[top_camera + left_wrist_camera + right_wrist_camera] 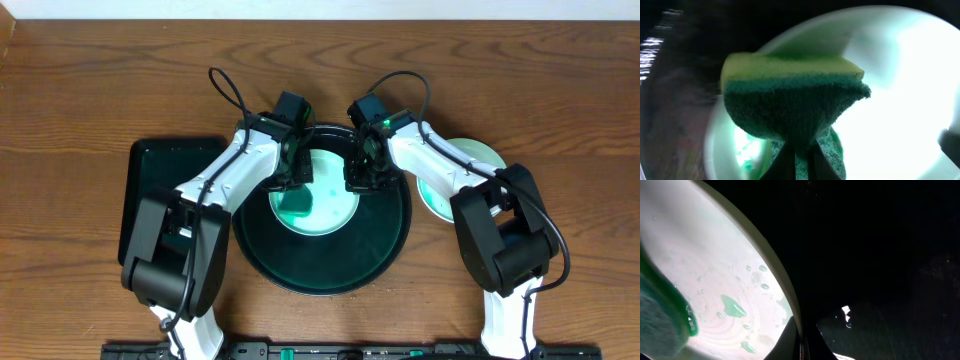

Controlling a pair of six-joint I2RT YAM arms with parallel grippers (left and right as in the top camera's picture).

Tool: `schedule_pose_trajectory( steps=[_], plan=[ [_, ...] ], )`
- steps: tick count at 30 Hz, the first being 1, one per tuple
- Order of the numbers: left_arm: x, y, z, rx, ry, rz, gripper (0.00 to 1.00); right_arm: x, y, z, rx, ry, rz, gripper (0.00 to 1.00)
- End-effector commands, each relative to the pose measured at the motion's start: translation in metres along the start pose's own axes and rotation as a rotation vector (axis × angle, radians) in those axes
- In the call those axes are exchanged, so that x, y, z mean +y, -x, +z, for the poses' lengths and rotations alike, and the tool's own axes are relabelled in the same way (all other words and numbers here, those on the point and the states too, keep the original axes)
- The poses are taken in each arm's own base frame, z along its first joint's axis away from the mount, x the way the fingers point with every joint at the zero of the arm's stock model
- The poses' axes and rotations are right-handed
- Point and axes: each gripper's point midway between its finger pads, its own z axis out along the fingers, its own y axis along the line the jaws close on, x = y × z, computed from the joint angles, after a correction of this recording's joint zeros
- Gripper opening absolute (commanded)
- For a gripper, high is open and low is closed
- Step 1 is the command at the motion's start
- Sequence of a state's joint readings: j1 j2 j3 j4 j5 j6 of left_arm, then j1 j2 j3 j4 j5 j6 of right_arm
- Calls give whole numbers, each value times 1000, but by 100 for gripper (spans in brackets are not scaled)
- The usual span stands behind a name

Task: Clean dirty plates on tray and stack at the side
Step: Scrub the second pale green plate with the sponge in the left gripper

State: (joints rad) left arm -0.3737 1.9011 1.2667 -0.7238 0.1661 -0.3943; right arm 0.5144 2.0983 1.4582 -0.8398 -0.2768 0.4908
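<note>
The plate [330,208] sits on the tray [385,245], toward 12 o'clock; the left gripper [297,178], clamped on a sponge [790,100], presses from 9 o'clock; the right gripper [362,178] pinches the rim at 3 o'clock, likely steadying it.

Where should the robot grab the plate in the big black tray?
Pinch the plate by its right rim, coming from above on the right. The plate lies flat in the tray, so only its raised edge offers anything to pinch, and the sponge in the left gripper sits over its left part.
</note>
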Motion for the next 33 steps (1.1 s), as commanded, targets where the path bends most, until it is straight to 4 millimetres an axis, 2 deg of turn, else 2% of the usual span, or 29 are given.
schedule_pose_trajectory(
  steps=[1, 3, 7, 10, 13, 16, 18, 21, 24, 26, 29, 31, 33],
  plan=[
    [-54, -38, 6, 185, -316, 161, 7, 5, -5, 1, 6, 13, -3, 1],
    [-69, -42, 0, 203, -412, 204, 7, 5, -5, 1, 6, 13, -3, 1],
    [-62, -39, 3, 186, -371, 202, 7, 5, -5, 1, 6, 13, -3, 1],
    [-36, -26, 12, 133, -206, 133, 7, 5, -5, 1, 6, 13, -3, 1],
    [12, -7, 16, 28, 78, -10, 7, 5, -5, 1, 6, 13, -3, 1],
    [50, 3, 9, -57, 293, -112, 7, 5, -5, 1, 6, 13, -3, 1],
    [60, 3, 6, -72, 348, -128, 7, 5, -5, 1, 6, 13, -3, 1],
    [61, 0, 5, -60, 357, -126, 7, 5, -5, 1, 6, 13, -3, 1],
    [60, -4, 5, -45, 356, -121, 7, 5, -5, 1, 6, 13, -3, 1],
    [49, -11, 9, -3, 298, -98, 7, 5, -5, 1, 6, 13, -3, 1],
    [5, -27, 16, 115, 38, 66, 7, 5, -5, 1, 6, 13, -3, 1],
    [-32, -37, 12, 171, -184, 185, 7, 5, -5, 1, 6, 13, -3, 1],
    [-54, -39, 6, 178, -322, 249, 7, 5, -5, 1, 6, 13, -3, 1]
  ],
)
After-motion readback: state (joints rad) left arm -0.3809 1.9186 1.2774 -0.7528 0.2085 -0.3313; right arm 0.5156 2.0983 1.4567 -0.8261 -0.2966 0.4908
